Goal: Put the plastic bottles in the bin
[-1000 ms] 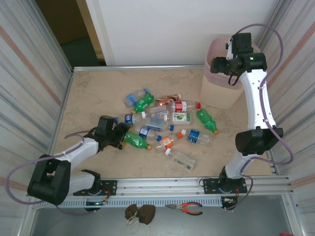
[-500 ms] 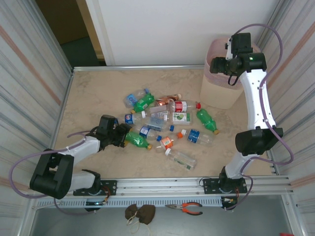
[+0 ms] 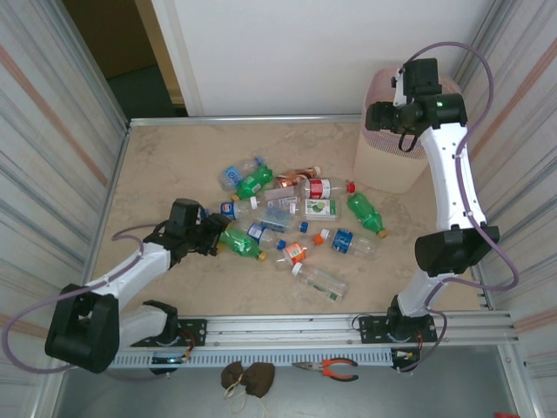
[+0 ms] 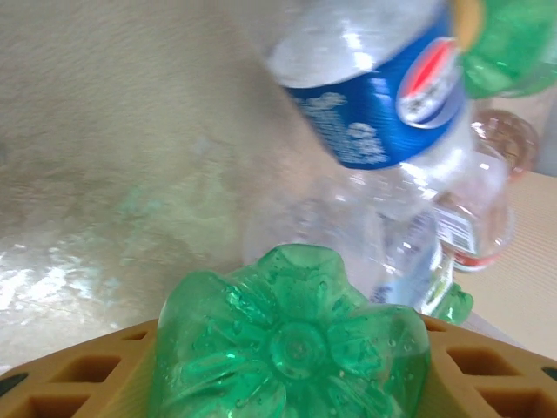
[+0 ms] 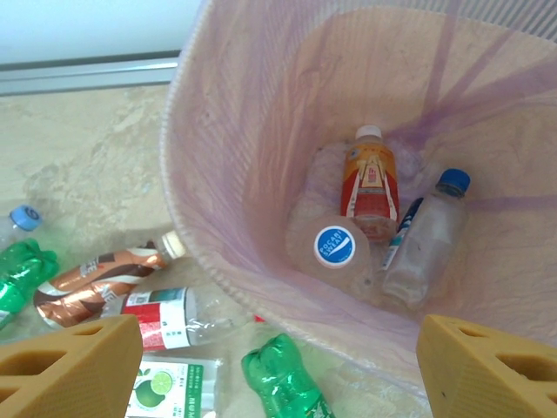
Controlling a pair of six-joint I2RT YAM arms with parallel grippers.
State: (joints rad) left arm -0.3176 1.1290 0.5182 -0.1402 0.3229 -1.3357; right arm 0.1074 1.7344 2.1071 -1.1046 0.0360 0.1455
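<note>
Several plastic bottles (image 3: 296, 218) lie in a loose pile mid-table. My left gripper (image 3: 211, 235) is shut on the base of a green bottle (image 3: 239, 246) at the pile's near-left edge. In the left wrist view that bottle's ribbed base (image 4: 291, 344) sits pressed between both fingers (image 4: 78, 383), with a blue-labelled clear bottle (image 4: 383, 96) just beyond. My right gripper (image 3: 383, 116) hangs open over the bin (image 3: 387, 165), nothing between its fingers (image 5: 70, 370). The pink-lined bin (image 5: 187, 200) holds an orange-labelled bottle (image 5: 372, 183), a blue-capped clear one (image 5: 426, 235) and a Pocari-capped one (image 5: 335, 246).
Another green bottle (image 3: 365, 212) lies just in front of the bin. A clear bottle (image 3: 320, 279) lies nearest the front rail. Corrugated walls close in both sides. Orange-handled pliers (image 3: 326, 369) and a brown object (image 3: 246, 376) rest on the ledge below the arm bases.
My left gripper has closed onto the green bottle's base and risen slightly. The right gripper has shifted a little left above the bin.
</note>
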